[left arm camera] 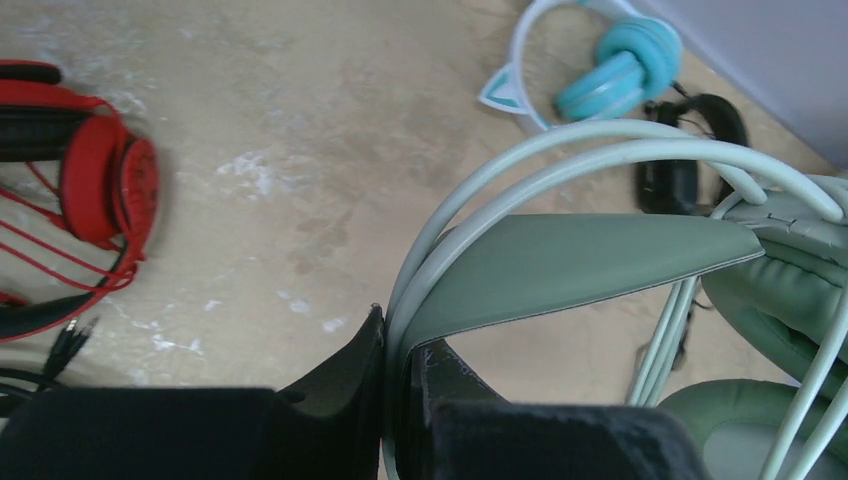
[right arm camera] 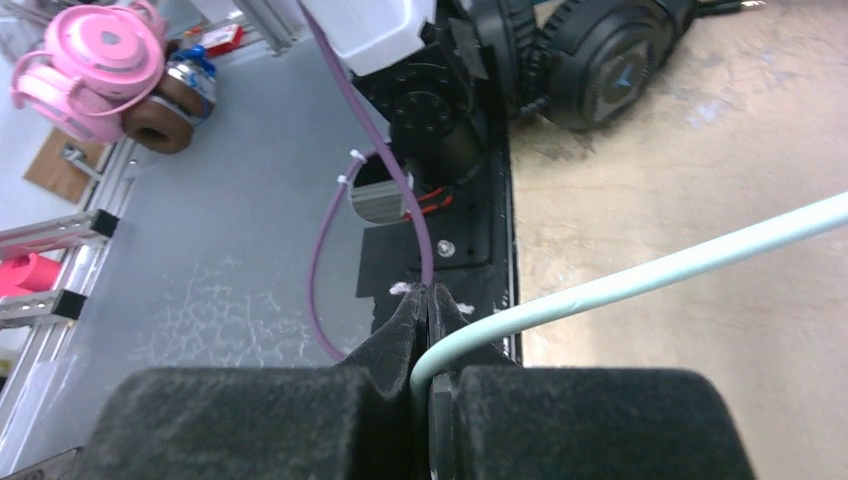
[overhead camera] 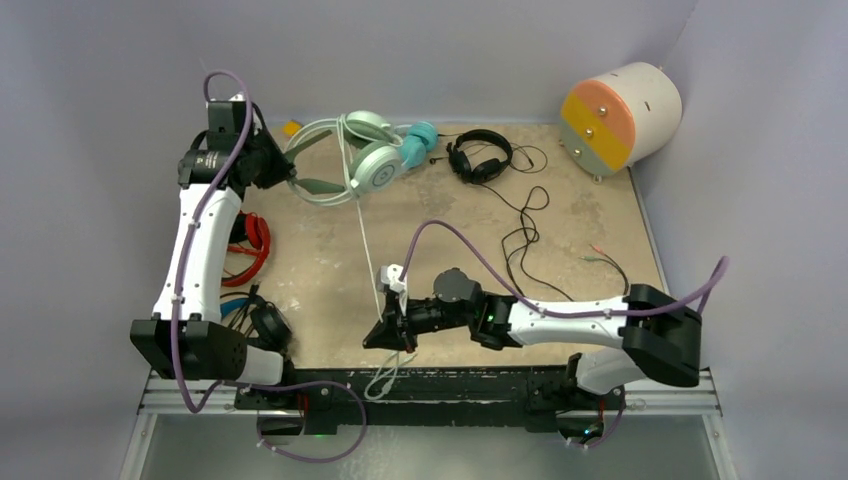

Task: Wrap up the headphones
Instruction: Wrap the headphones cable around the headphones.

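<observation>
Mint-green headphones (overhead camera: 372, 165) | left gripper (overhead camera: 290, 168) clamps headband (left arm camera: 560, 265) | right gripper (overhead camera: 392, 335) pinches cable (overhead camera: 362, 235) | teal cat-eared headphones (overhead camera: 420, 142) just beside

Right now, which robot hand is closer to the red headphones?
Left. The left gripper grips the band of the mint headphones at the far left, just beyond the red headphones. The right gripper pinches the mint cable near the front middle, farther off.
</observation>
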Robot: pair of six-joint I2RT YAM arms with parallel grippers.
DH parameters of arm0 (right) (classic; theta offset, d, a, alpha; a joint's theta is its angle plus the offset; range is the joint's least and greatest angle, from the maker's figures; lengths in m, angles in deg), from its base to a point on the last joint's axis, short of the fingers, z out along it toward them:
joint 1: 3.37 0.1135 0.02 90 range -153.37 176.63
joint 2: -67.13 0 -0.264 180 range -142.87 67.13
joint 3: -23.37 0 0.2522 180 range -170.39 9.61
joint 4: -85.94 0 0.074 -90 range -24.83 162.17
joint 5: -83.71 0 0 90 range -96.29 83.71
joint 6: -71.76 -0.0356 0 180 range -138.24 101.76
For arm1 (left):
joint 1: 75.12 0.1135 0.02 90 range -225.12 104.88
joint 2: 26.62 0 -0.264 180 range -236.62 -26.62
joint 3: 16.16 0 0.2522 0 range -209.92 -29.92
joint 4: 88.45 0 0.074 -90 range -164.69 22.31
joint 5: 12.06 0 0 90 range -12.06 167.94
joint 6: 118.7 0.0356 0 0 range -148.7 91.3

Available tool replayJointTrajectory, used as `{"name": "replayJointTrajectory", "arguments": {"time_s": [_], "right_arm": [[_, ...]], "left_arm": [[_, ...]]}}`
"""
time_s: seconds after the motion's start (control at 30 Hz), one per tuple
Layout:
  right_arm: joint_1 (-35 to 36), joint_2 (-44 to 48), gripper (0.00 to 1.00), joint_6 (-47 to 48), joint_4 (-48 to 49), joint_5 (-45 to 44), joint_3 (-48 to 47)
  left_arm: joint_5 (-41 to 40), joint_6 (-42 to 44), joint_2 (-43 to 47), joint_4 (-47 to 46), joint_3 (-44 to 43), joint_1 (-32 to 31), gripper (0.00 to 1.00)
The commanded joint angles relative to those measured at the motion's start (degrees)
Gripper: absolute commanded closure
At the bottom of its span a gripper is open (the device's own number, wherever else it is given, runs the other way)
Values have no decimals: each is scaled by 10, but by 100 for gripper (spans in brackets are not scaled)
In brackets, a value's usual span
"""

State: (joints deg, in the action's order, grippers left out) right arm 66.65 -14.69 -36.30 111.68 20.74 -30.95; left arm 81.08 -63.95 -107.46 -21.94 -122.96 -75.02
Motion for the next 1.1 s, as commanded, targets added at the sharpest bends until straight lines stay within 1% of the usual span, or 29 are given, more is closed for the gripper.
{"name": "replayJointTrajectory", "arguments": {"time_s": [0.0,0.1,0.17,0.23,0.3,0.43,0.6,0.73,0.9,1.07], "right_arm": [[11,49,100,41,-181,-35,-58],[11,56,100,58,-299,-76,-125],[10,42,100,68,-394,-76,-184],[9,22,100,93,-474,-113,-249],[3,6,100,110,-518,-137,-308],[-32,-17,100,119,-553,-127,-385],[-101,-39,100,117,-586,-108,-459],[-147,-68,100,131,-641,-102,-517],[-202,-84,100,144,-684,-79,-538],[-228,-100,100,156,-712,-80,-552]], "left_arm": [[-124,-7,37,-158,54,3,100],[-147,3,50,-187,106,-21,100],[-173,11,55,-189,128,-38,100],[-207,21,61,-189,145,-59,100],[-242,37,71,-195,165,-79,100],[-254,98,97,-238,217,-98,100],[-248,174,123,-289,287,-122,100],[-260,236,156,-329,338,-165,100],[-302,294,162,-329,368,-227,100],[-321,325,161,-328,380,-271,100]]}}
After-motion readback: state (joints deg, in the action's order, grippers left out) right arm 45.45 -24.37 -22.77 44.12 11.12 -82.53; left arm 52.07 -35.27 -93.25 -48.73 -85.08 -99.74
